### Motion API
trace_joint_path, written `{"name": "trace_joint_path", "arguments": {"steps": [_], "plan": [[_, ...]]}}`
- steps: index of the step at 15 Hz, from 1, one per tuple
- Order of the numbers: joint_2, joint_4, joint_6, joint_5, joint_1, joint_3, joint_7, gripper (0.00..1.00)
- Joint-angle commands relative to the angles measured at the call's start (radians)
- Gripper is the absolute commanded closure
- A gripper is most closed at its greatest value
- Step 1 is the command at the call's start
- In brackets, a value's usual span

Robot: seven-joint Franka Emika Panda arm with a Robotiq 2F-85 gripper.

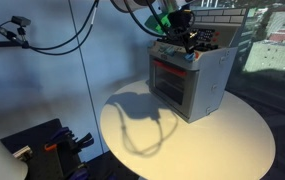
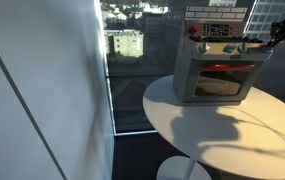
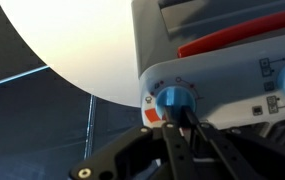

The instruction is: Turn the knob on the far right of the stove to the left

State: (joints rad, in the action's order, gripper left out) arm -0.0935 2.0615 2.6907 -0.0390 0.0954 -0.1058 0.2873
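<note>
A round white table (image 1: 217,145) stands beside a tall window that looks out on city buildings (image 2: 128,43), with blue-tinted light across the wall behind.

In the wrist view, the dark fingers (image 3: 185,140) of the Robotiq gripper (image 3: 177,118) rise from the bottom edge and draw close together at the lower rim of a blue knob (image 3: 172,98). The tips touch or nearly touch the knob; whether they clamp it cannot be told.

The blue knob sits at the end of the control panel of a white toy stove (image 3: 232,70), close to the stove's corner. A red strip (image 3: 237,38) runs above it and small printed symbols (image 3: 272,85) lie further along the panel.

In both exterior views the toy stove (image 1: 192,80) (image 2: 220,70) stands upright on the table (image 2: 242,135) near its far edge, its oven window dark. A red knob (image 2: 193,29) shows at the opposite end of its top. The gripper (image 1: 182,38) hangs at the stove's upper front, and the arm (image 2: 279,30) reaches in from the side. The arm's shadow (image 1: 142,115) falls across the tabletop.
</note>
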Motion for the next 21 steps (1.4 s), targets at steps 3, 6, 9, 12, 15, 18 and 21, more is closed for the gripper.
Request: {"name": "trace_joint_path", "arguments": {"steps": [3, 6, 9, 12, 15, 18, 21], "plan": [[0.042, 0.021, -0.047, -0.171, -0.010, -0.036, 0.068, 0.95], [0.046, 0.020, -0.058, -0.227, -0.016, -0.038, 0.078, 0.95], [0.050, 0.019, -0.075, -0.261, -0.017, -0.037, 0.069, 0.95], [0.058, 0.019, -0.101, -0.289, -0.018, -0.035, 0.053, 0.95], [0.065, 0.017, -0.133, -0.302, -0.019, -0.032, 0.028, 0.95], [0.068, 0.009, -0.158, -0.346, -0.023, -0.033, 0.030, 0.95], [0.071, 0.004, -0.177, -0.384, -0.027, -0.032, 0.026, 0.95]]}}
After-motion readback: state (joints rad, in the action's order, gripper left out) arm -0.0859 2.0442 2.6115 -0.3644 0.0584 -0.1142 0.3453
